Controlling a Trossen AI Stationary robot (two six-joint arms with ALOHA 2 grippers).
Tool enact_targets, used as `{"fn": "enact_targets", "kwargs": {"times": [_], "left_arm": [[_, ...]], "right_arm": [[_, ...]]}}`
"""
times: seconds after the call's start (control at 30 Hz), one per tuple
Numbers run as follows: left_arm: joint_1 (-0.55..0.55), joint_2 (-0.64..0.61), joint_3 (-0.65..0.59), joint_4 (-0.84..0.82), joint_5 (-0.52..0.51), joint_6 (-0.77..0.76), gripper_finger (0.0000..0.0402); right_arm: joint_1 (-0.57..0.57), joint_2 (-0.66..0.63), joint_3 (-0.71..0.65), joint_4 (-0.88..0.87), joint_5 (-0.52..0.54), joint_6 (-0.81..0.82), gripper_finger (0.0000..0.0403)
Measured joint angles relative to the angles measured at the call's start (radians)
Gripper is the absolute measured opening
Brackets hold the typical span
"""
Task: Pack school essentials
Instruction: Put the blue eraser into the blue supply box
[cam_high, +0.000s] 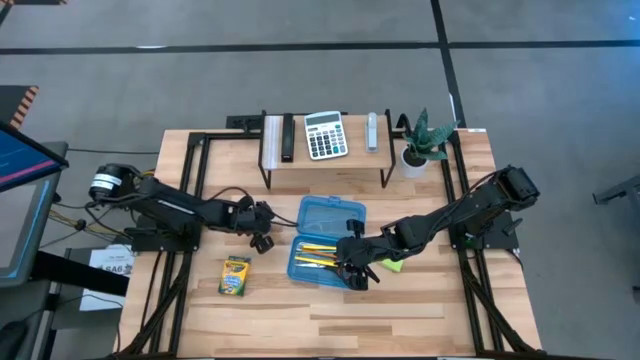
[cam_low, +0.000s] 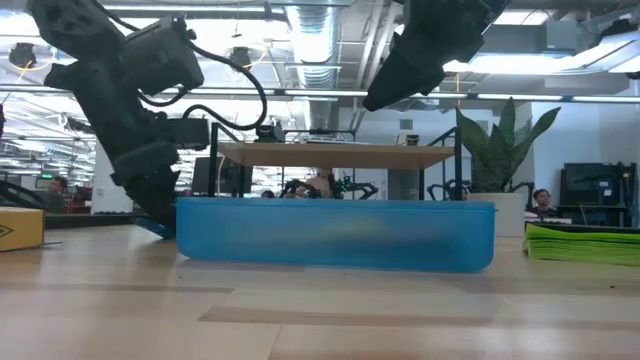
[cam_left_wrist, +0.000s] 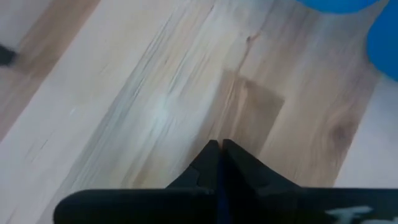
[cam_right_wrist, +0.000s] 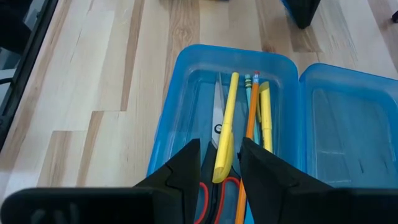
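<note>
From above, the blue pencil case (cam_high: 325, 240) lies open in the middle of the wooden table (cam_high: 330, 305), its lid folded back toward the shelf (cam_high: 325, 160) that carries the calculator (cam_high: 325, 135). Yellow and orange pencils (cam_high: 318, 255) lie in the tray. The right gripper (cam_high: 355, 268) hangs over the tray's end nearest the sticky-note pad (cam_high: 392, 264), which shows just beside the case under that arm. The left gripper (cam_high: 262, 238) sits low just beside the case's opposite end. The crayon box (cam_high: 235, 277) lies well apart from the case on that same side.

At table height, the case's translucent wall (cam_low: 335, 235) fills the middle, with the left arm coming down beside one end.

The left wrist camera shows the left gripper (cam_left_wrist: 221, 149) with its fingers pressed together over bare wood; whether anything is pinched there, I cannot tell.

The right wrist camera shows the right gripper (cam_right_wrist: 219, 163) partly open, nothing between its fingers, above a yellow pencil, the red-handled scissors (cam_right_wrist: 217, 180) and an orange pencil (cam_right_wrist: 249, 134) in the tray.
</note>
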Motion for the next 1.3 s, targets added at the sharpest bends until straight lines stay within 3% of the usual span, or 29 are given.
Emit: {"fn": "enact_targets", "kwargs": {"times": [0.6, 0.73, 1.07, 1.2, 1.3], "left_arm": [[-0.046, -0.227, 0.001, -0.127, -0.009, -0.022, 0.0004], [-0.046, -0.205, 0.001, -0.142, -0.002, -0.063, 0.0042], [-0.046, -0.089, 0.002, -0.149, 0.025, -0.019, 0.0186], [-0.046, -0.031, 0.009, -0.166, 0.041, -0.037, 0.0197], [-0.046, 0.009, 0.016, -0.185, 0.042, -0.054, 0.018]], "right_arm": [[0.0, 0.0, 0.0, 0.0, 0.0, 0.0, 0.0131], [0.0, 0.0, 0.0, 0.0, 0.0, 0.0, 0.0131], [0.0, 0.0, 0.0, 0.0, 0.0, 0.0, 0.0131], [0.0, 0.0, 0.0, 0.0, 0.0, 0.0, 0.0131], [0.0, 0.0, 0.0, 0.0, 0.0, 0.0, 0.0131]]}}
